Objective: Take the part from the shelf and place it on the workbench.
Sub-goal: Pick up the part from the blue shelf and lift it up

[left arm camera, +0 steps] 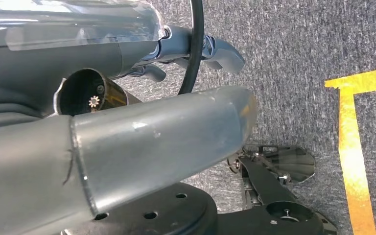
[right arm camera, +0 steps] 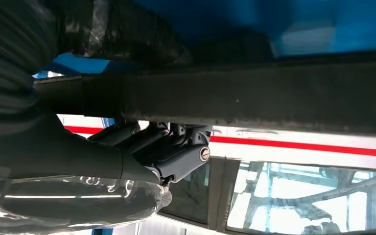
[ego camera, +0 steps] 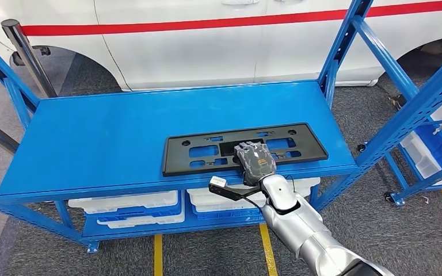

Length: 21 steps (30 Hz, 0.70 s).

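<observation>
The part is a long flat black plastic frame with cut-outs, held just above the blue shelf near its front edge. My right hand reaches up from below and grips the part's near edge around its middle, fingers laid over the top. In the right wrist view the part runs across as a dark bar, and my right hand has its thumb on one side and its fingers on the other. My left hand hangs over the grey floor, holding nothing, thumb and fingers apart.
White bins sit on the lower shelf level. A white car with a red stripe stands behind the shelf. Another blue rack with white bins is at the right. Yellow lines mark the grey floor.
</observation>
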Each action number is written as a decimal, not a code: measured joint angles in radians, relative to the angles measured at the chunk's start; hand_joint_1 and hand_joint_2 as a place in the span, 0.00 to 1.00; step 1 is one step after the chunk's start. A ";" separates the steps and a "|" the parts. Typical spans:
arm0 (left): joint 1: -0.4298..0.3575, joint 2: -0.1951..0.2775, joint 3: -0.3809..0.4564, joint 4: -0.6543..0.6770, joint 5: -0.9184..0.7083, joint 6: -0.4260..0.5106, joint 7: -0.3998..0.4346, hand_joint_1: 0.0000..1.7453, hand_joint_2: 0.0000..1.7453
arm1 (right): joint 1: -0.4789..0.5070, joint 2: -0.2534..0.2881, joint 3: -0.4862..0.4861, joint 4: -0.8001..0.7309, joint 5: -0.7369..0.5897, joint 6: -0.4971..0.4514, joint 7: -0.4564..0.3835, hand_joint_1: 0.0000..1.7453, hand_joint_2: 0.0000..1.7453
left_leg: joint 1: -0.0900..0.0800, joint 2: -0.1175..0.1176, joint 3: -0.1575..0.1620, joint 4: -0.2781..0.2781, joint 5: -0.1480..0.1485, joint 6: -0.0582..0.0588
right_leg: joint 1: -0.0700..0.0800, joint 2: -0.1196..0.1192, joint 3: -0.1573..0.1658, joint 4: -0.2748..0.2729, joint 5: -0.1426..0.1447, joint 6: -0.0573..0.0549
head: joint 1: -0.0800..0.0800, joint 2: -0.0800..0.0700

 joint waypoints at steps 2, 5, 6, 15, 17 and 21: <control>0.000 0.000 0.001 0.000 0.002 0.000 0.000 0.00 0.00 | -0.002 0.000 0.000 0.003 0.000 0.002 0.000 0.97 1.00 | -0.001 0.000 0.000 0.000 0.000 0.000 | -0.001 0.000 0.000 0.000 0.000 0.000 | 0.000 0.000; 0.000 0.000 0.002 0.000 0.003 0.002 0.000 0.00 0.00 | -0.006 0.000 0.000 0.005 -0.001 0.007 0.001 0.98 1.00 | -0.002 0.000 0.000 0.000 0.000 0.000 | -0.001 0.000 0.000 0.000 0.000 0.000 | 0.000 0.000; 0.000 0.000 0.002 0.000 0.004 0.003 -0.001 0.00 0.00 | -0.007 0.000 0.000 0.005 -0.002 0.008 0.000 0.99 1.00 | -0.002 0.000 -0.001 0.001 0.000 0.000 | -0.001 -0.001 0.000 0.000 0.000 0.000 | 0.000 0.000; 0.000 -0.001 0.008 0.000 -0.005 0.009 -0.022 0.00 1.00 | -0.017 0.000 0.000 0.011 -0.011 0.006 -0.008 0.99 1.00 | -0.002 0.000 -0.001 0.001 -0.001 0.000 | -0.001 -0.001 0.000 0.000 0.000 0.000 | 0.000 0.000; 0.000 -0.001 0.008 0.000 -0.007 0.009 -0.039 0.00 1.00 | -0.017 -0.001 0.000 0.011 -0.012 0.004 -0.009 0.99 1.00 | -0.002 0.000 -0.001 0.001 -0.001 0.000 | -0.001 -0.001 0.000 0.000 0.000 0.000 | 0.000 0.000; 0.000 -0.001 0.011 0.000 -0.003 -0.001 -0.064 0.00 1.00 | -0.017 -0.003 0.000 0.011 -0.012 0.001 -0.009 0.99 1.00 | -0.002 0.000 -0.001 0.001 -0.001 0.000 | -0.001 -0.001 0.000 0.000 0.000 0.000 | 0.000 0.000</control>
